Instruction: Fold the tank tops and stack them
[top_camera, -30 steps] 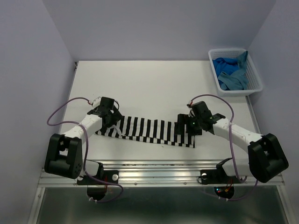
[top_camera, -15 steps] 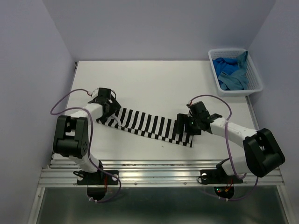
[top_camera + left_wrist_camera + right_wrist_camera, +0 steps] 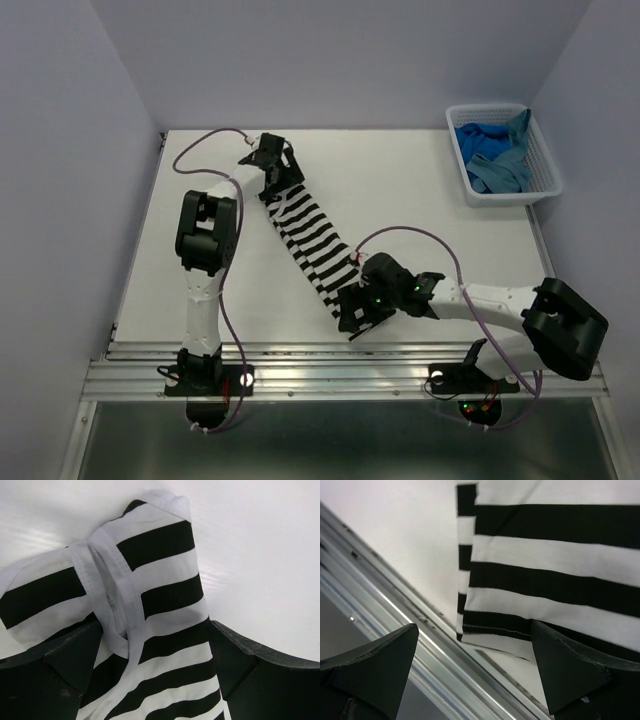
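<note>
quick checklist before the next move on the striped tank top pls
1. Left gripper open over the straps: ok.
2. Right gripper open at the hem: ok.
3. Striped tank top lying flat: not ok, the straps are bunched and doubled over.
4. Hem well away from the metal rail at the table's near edge: not ok, it lies close.
5. Fingers pressing the fabric down: cannot tell.
6. Blue tops out of the way in the basket: ok.

White links and black joint housings are seen on left arm [image 3: 207,232] and right arm [image 3: 500,300]; purple cables [image 3: 213,134] are looped along both; fingers [image 3: 65,665] are black wedges.
</note>
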`<act>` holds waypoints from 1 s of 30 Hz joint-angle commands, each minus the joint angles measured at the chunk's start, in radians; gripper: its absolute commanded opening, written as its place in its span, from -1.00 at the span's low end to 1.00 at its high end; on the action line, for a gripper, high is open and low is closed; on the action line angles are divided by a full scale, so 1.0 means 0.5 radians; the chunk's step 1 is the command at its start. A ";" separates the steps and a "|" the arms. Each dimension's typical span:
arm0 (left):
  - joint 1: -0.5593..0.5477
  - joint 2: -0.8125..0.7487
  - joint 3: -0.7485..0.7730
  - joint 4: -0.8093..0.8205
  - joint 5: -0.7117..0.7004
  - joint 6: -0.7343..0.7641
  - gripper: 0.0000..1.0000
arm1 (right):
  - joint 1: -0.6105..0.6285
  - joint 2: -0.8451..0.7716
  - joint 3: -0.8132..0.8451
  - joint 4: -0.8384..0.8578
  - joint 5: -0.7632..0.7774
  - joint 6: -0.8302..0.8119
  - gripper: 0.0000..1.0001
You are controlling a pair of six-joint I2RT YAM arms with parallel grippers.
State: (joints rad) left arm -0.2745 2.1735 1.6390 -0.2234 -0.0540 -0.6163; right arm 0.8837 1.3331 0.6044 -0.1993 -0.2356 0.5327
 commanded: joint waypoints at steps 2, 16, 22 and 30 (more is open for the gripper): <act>-0.120 0.410 0.571 -0.310 0.188 0.076 0.97 | 0.337 0.337 0.085 -0.101 -0.081 0.039 1.00; -0.132 0.688 1.134 -0.047 0.485 0.343 0.97 | 0.506 0.295 0.466 -0.098 0.053 -0.120 1.00; -0.138 0.538 1.345 -0.032 0.620 0.423 0.97 | 0.506 0.065 0.592 -0.264 0.376 -0.154 1.00; -0.233 -0.115 0.963 -0.219 0.458 0.493 0.97 | 0.417 -0.230 0.513 -0.580 0.723 0.174 1.00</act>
State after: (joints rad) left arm -0.3561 2.3898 2.2169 -0.3019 0.2256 -0.4191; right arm 1.1225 1.2835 0.8669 -0.3954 0.0296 0.5278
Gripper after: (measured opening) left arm 0.985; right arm 0.995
